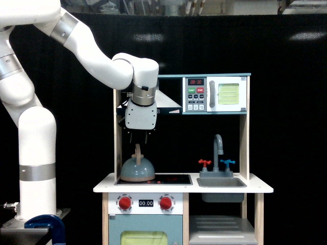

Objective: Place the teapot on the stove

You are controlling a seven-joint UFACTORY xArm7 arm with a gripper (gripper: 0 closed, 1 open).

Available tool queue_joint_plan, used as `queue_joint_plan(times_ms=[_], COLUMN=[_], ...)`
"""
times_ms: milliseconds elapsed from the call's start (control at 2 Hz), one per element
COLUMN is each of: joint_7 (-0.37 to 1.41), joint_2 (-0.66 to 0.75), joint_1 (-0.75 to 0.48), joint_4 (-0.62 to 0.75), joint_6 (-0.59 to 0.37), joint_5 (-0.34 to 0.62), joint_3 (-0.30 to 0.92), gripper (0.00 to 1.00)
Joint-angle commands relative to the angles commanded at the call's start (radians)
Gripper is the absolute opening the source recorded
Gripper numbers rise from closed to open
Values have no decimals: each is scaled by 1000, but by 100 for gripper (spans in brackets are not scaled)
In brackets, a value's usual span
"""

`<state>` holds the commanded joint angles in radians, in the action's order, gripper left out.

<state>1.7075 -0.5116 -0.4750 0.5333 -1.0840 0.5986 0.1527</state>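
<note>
The small domed pale blue-grey teapot point(137, 169) with its tall arched light-wood handle sits on the flat glossy black stove point(171, 179), at the panel's end on the exterior view's left, close to the wooden side post. The white arm's tool point(139, 139) hangs just above the handle top with a clear gap, holding nothing; its dark fingers are fully open. Free stove surface lies toward the grey sink basin point(221, 182).
</note>
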Motion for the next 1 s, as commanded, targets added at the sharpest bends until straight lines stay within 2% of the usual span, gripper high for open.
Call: queue_joint_plan(times_ms=[500, 1000], joint_7=[43, 47], joint_2=[-97, -91], joint_1=[79, 75], joint_4=[23, 28], joint_6=[-169, -171], joint_5=[-142, -149], joint_3=[131, 144], gripper=[100, 100])
